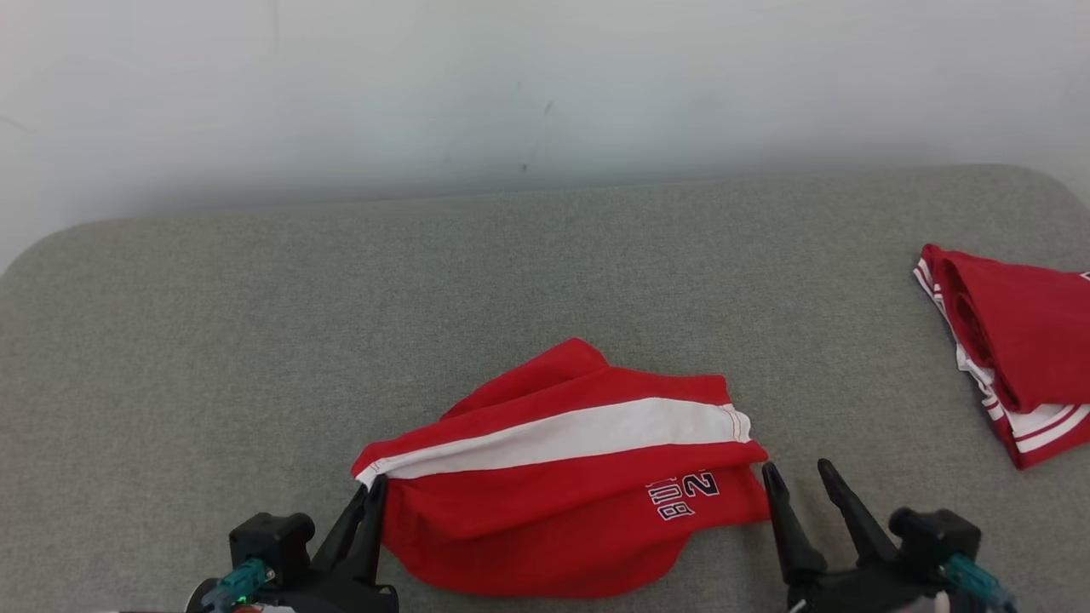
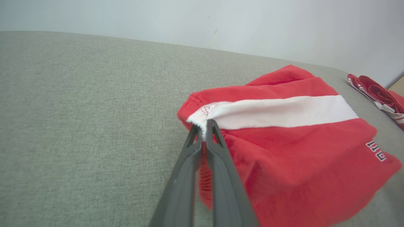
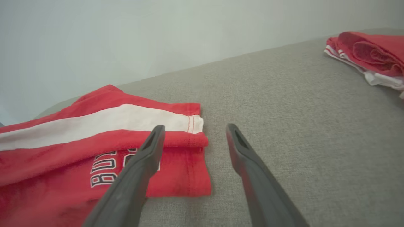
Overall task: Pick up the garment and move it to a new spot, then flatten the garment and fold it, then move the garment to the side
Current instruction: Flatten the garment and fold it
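A red garment [image 1: 562, 477] with a broad white stripe and dark lettering lies bunched near the front of the grey padded surface [image 1: 255, 340]. My left gripper [image 1: 373, 487] is shut on the garment's left corner, where the white stripe ends; the left wrist view shows the garment [image 2: 284, 132] with its white hem pinched between the fingertips of that gripper [image 2: 203, 126]. My right gripper [image 1: 796, 470] stands open just off the garment's right edge, touching nothing. In the right wrist view, the open right gripper [image 3: 194, 127] is beside the garment [image 3: 94, 135], at its hemmed right end.
A second red and white piece of clothing [image 1: 1013, 340] lies folded at the far right edge of the surface, seen also in the right wrist view [image 3: 369, 53]. A pale wall [image 1: 545, 85] rises behind the surface. Bare grey padding stretches to the left and behind the garment.
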